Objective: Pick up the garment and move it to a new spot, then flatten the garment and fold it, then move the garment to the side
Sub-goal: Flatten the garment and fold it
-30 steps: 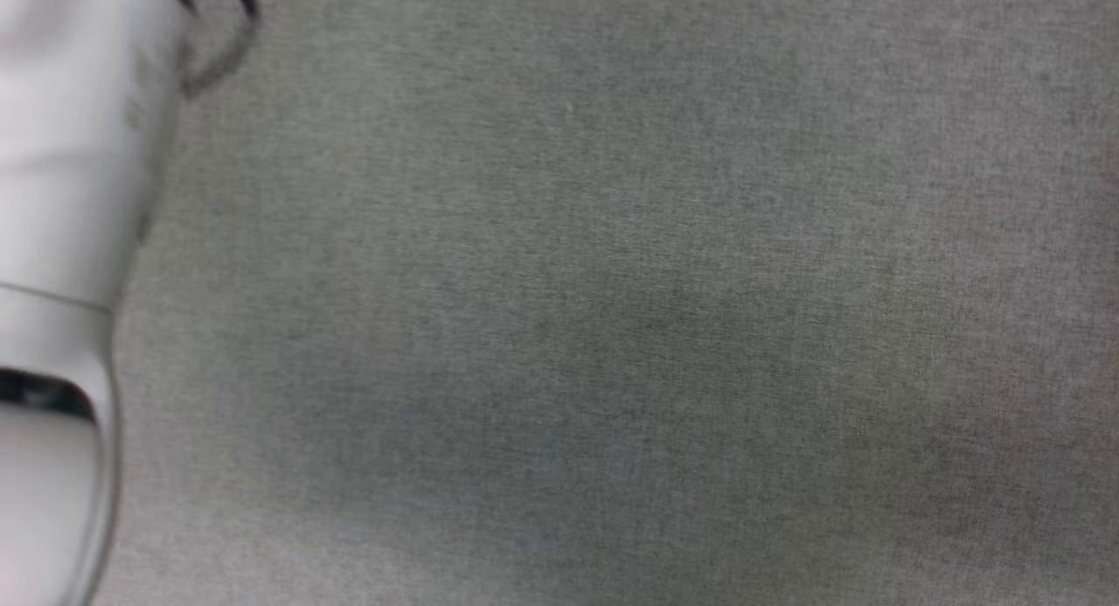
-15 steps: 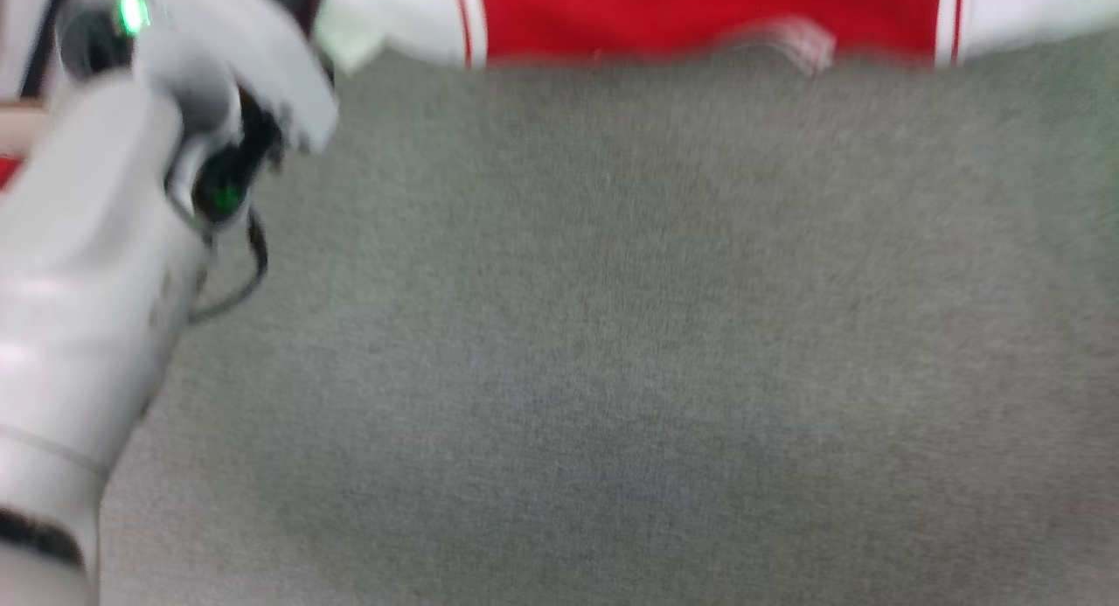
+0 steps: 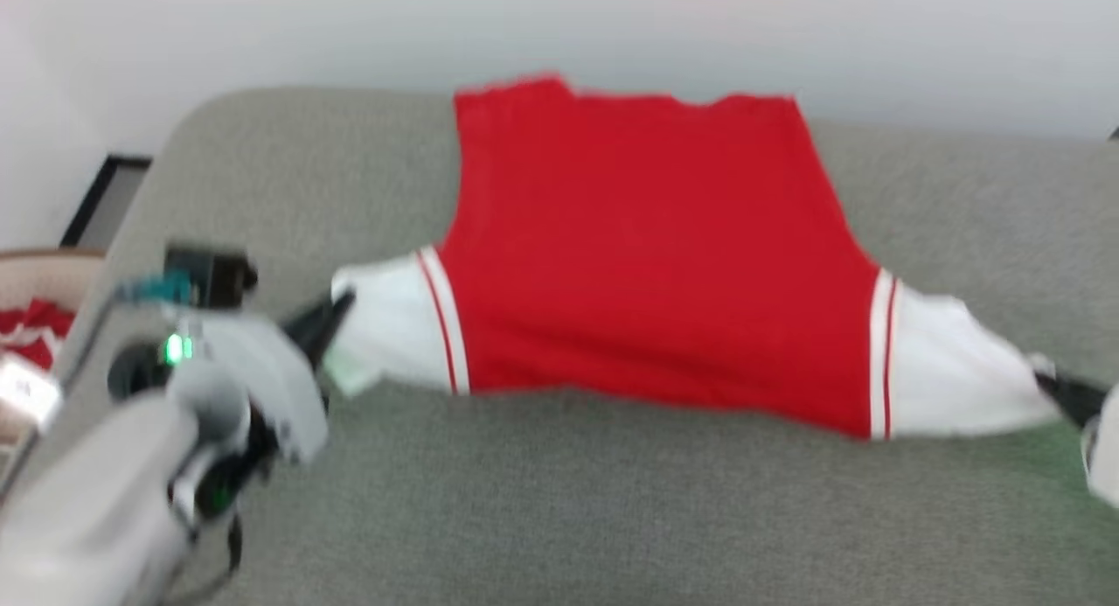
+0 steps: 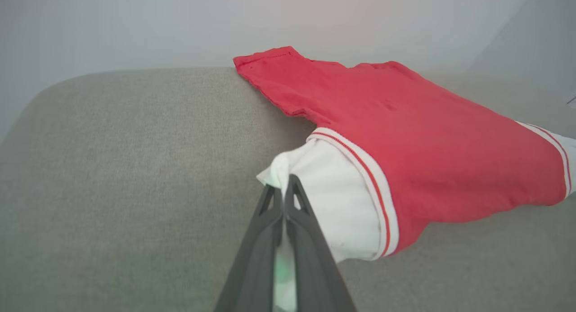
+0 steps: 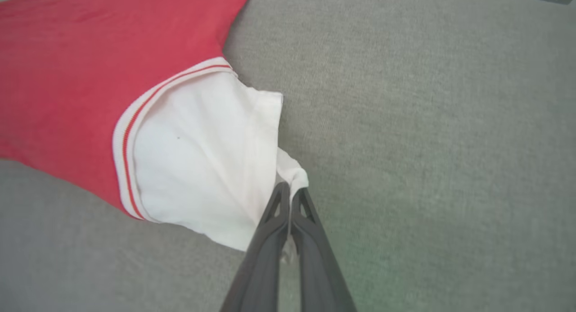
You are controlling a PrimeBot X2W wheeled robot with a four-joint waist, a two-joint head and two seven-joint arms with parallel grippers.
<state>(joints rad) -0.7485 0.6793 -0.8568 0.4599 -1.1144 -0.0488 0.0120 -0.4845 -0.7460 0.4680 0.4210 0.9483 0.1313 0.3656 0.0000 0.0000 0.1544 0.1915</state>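
While both grippers are pinched on cloth, you're somewhere in the spread-it-out part of the job, I'd say. Your left gripper [image 4: 285, 182] has its two dark fingers closed tight on the tip of the left sleeve [image 4: 333, 199]. Your right gripper [image 5: 290, 188] is clamped the same way on the tip of the right sleeve [image 5: 202, 154].

The garment [image 3: 647, 247] hangs stretched between the two grippers. Its red body runs away from the fingertips and lies on the grey cushion [image 3: 612, 501]. The far hem ends up near the back edge of the cushion, by the white wall [image 3: 612, 29]. The side facing up is plain red, with no letters or number showing.

My read is that the pick-up and move look about done. Flattening is half there, since the body looks fairly smooth but the sleeves are bunched at the fingertips. The fold and the shift to the side are left to do.

Head count:
- one garment
- two white sleeves
- two grippers, one per sleeve
- one cushion
- one blurry red-and-white thing [image 3: 26, 335] out past your left arm, too smeared to say what it is
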